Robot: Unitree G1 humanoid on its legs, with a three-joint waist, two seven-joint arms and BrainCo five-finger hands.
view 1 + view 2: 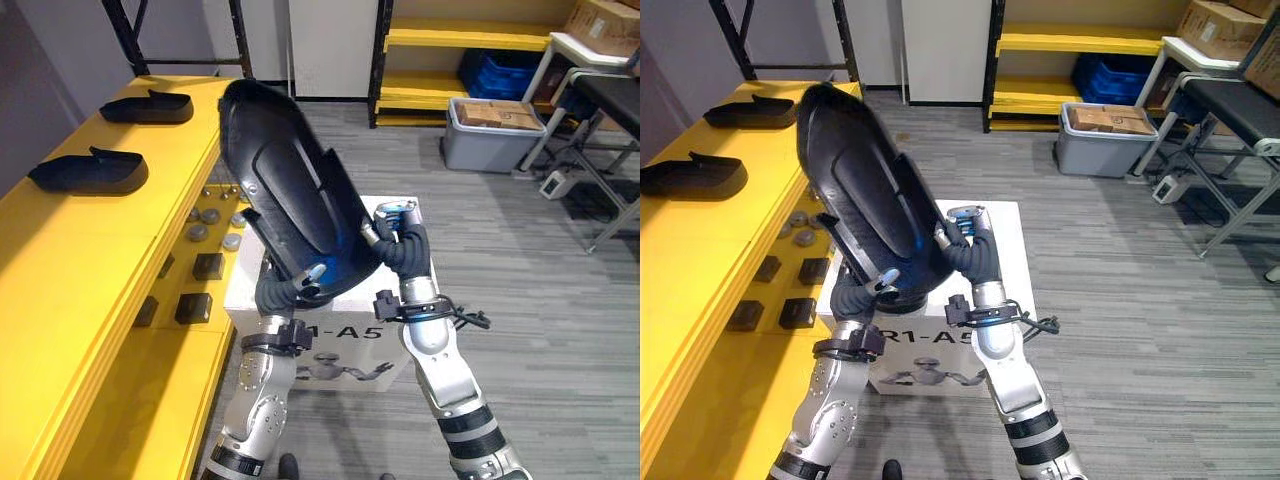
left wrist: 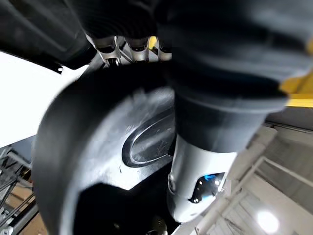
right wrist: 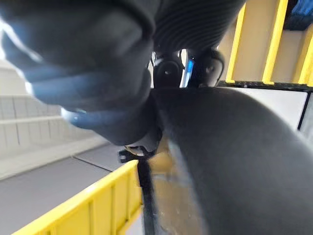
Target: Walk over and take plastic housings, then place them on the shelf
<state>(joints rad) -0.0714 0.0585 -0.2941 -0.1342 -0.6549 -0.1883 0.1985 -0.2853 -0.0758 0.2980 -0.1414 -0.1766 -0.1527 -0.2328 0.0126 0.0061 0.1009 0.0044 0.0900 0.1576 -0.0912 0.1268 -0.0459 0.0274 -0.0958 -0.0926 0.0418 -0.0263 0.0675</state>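
Note:
I hold a large black plastic housing (image 1: pixel 285 180) tilted upright in front of me, beside the yellow shelf (image 1: pixel 90 260). My left hand (image 1: pixel 285 292) grips its lower edge from below; the thumb lies on the front face and the fingers (image 2: pixel 132 49) are curled behind. At the housing's lower right edge my right hand (image 1: pixel 400 245) is curled round the rim. The housing's curved black surface (image 3: pixel 244 161) lies close against that hand in the right wrist view. Two more black housings (image 1: pixel 148 107) (image 1: pixel 90 172) lie on the shelf's top board at the left.
The shelf's lower level holds several small metal discs (image 1: pixel 205 220) and dark blocks (image 1: pixel 195 305). A white box (image 1: pixel 355 335) stands on the floor under my arms. A grey tote (image 1: pixel 490 130) and a metal-framed table (image 1: pixel 600 120) stand at the right, a yellow rack (image 1: pixel 460 40) behind.

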